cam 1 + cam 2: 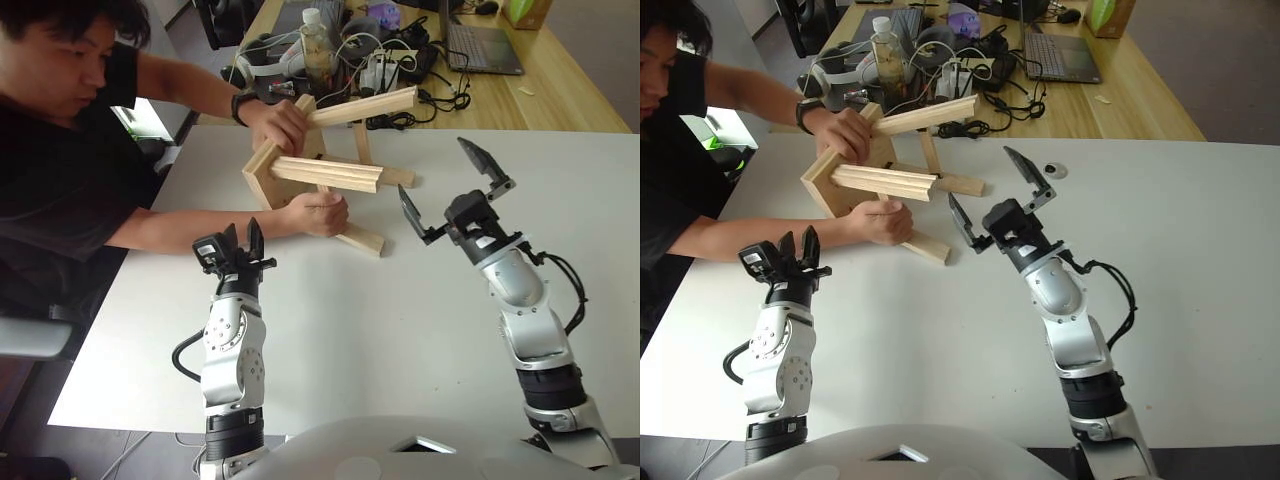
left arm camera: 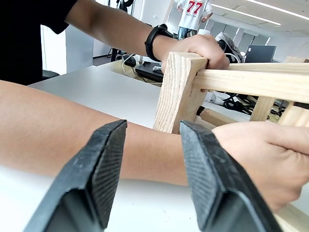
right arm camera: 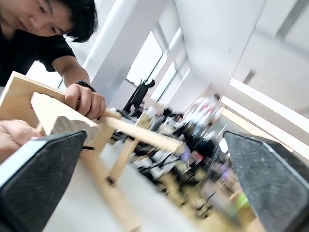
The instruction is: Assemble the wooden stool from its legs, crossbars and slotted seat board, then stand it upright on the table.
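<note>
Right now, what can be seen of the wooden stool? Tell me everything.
The wooden stool is pale, bare-looking wood, and it lies tipped on its side on the white table, not upright. Its seat board stands on edge at the robot's left end. The legs point to the robot's right, with a crossbar between them. A person's upper hand grips the top corner and the lower hand a lower leg. The open left gripper and right gripper stand clear.

The left claw [image 1: 242,230] points forward, about level, over the worktop's [image 1: 380,330] near-left part, fingers slightly apart. The right claw [image 1: 432,165], nearer the middle, gapes wide.
</note>
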{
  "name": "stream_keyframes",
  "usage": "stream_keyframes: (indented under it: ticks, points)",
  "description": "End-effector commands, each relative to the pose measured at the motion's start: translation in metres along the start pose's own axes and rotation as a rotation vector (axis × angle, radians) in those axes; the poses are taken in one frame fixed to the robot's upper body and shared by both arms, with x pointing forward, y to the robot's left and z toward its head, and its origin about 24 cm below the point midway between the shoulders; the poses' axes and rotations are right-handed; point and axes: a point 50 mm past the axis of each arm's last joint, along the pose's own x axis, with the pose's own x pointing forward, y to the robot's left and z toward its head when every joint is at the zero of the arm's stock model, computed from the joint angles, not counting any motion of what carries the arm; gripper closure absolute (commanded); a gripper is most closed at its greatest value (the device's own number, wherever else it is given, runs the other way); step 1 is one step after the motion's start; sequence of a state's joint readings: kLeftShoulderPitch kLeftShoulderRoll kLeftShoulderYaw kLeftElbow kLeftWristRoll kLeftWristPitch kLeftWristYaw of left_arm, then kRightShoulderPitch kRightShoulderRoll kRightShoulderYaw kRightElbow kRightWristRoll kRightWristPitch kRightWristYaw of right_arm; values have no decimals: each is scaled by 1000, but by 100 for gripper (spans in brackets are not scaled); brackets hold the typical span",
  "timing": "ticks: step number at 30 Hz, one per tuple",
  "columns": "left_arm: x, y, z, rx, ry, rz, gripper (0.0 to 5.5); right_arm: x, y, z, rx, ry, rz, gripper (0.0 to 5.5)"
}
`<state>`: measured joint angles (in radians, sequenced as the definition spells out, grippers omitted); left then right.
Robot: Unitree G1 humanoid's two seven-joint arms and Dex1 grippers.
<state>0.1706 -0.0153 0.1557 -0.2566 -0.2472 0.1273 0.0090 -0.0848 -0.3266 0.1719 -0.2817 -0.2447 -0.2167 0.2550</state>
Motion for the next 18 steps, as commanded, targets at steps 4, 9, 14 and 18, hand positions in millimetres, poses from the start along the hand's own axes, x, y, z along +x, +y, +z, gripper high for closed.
stream_keyframes:
  ticks: [4,9,14,18]
  points:
    - [-3,-1,0,-12,-1,24,347,8,-8,30,-212,-203,76,15]
    - [-1,2,2,-17,-8,42,347,18,11,30,-181,-225,192,15]
    - [2,3,3,-21,-11,39,347,39,36,27,-174,-216,303,15]
    - [4,3,3,-22,-13,35,347,53,47,19,-295,-173,384,15]
